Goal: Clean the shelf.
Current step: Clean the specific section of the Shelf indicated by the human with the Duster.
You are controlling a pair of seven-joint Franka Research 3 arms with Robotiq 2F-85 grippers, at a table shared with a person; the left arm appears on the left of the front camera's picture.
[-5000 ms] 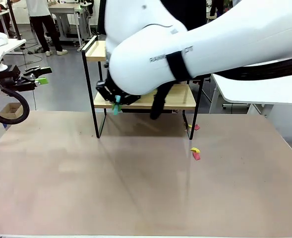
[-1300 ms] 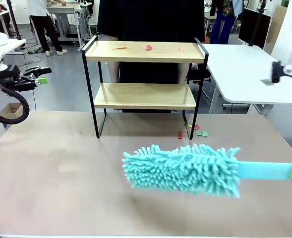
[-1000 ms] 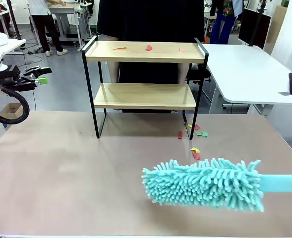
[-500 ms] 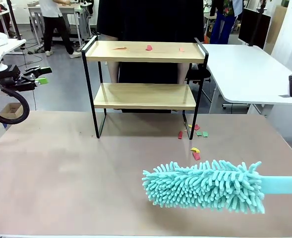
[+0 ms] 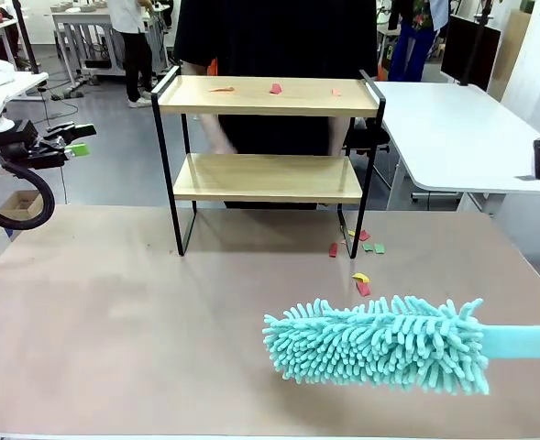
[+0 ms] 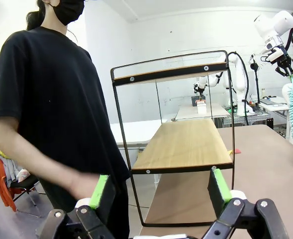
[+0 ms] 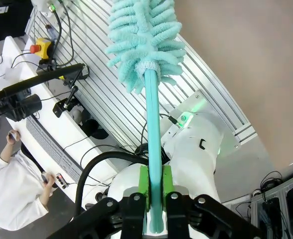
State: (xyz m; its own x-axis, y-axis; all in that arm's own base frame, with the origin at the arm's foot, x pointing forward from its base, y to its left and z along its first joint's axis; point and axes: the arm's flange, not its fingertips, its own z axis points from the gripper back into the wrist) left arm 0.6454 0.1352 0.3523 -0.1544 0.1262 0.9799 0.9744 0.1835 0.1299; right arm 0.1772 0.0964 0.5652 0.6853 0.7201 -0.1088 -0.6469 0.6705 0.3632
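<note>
Clamping the duster handle [image 7: 153, 124], the right gripper [image 7: 155, 181] should rise over the shelf [image 5: 251, 99] (scraps [image 5: 276, 89] dot its top); left gripper [image 6: 159, 191] gapes.

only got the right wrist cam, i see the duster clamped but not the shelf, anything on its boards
observer: three small scraps lie on the shelf's top board.
operator: where's the duster from there
observer: the duster is over the table in front of the shelf, toward the robot's right, apart from it.
operator: left gripper busy
observer: no, the left gripper is open and empty, facing the shelf's left end.
</note>
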